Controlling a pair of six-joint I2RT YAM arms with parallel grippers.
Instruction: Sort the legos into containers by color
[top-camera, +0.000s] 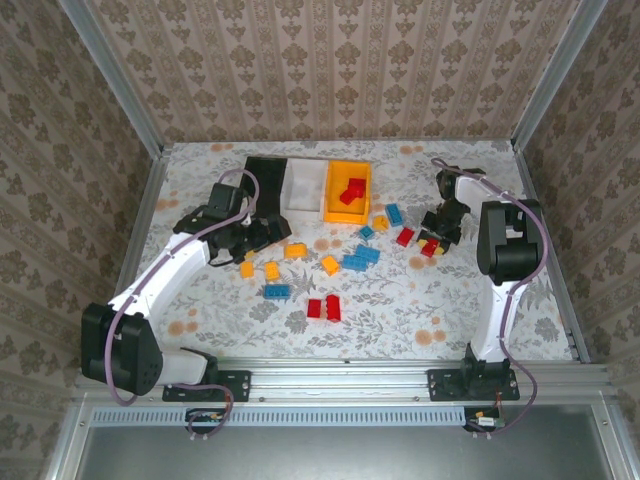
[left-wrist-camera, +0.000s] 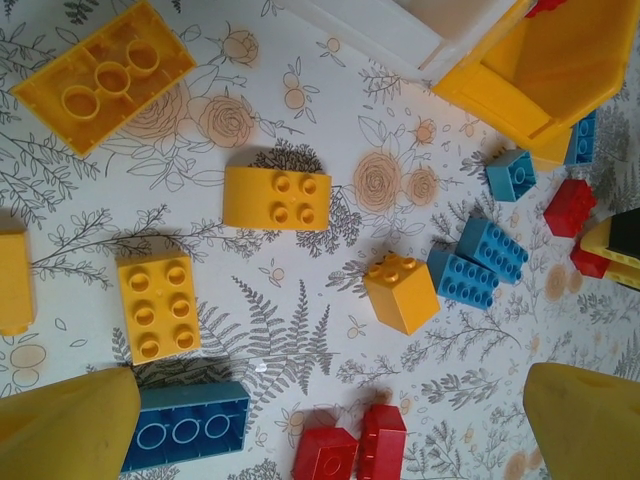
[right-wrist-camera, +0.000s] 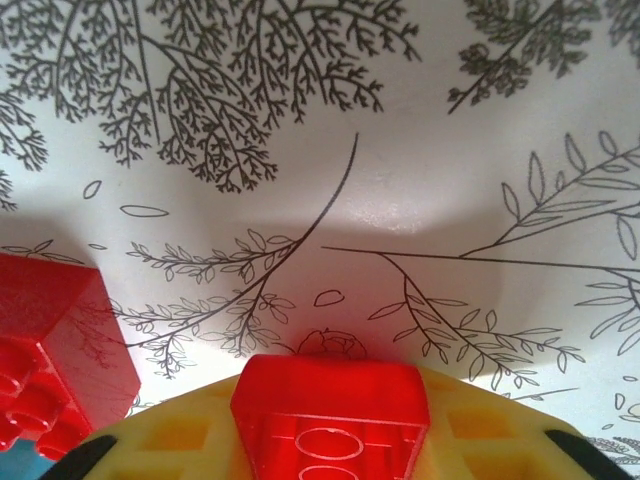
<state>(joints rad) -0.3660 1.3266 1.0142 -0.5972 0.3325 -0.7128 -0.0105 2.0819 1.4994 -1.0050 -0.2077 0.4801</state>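
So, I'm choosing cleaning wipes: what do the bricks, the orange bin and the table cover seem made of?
The yellow brick and its fellows look like hard moulded plastic, smooth and slightly glossy, with crisp studs. The orange bin looks like rigid plastic too, with thin smooth walls. The table cover seems a printed sheet, maybe vinyl or coated cloth: soft sheen, floral print.

Operator, your legos (left-wrist-camera: 277, 198) read as hard moulded plastic, smooth, with a light gloss on the studs; the red lego (right-wrist-camera: 330, 400) shone most. Table cover (right-wrist-camera: 400, 200): smooth printed sheet with a soft sheen. Orange bin (left-wrist-camera: 560, 70), white bin (top-camera: 303, 190) and black bin (top-camera: 262, 170): satin plastic. The fingers (left-wrist-camera: 70, 430) of your left gripper (left-wrist-camera: 330, 425) looked like matt yellow plastic. Near rail (top-camera: 340, 375): brushed metal.
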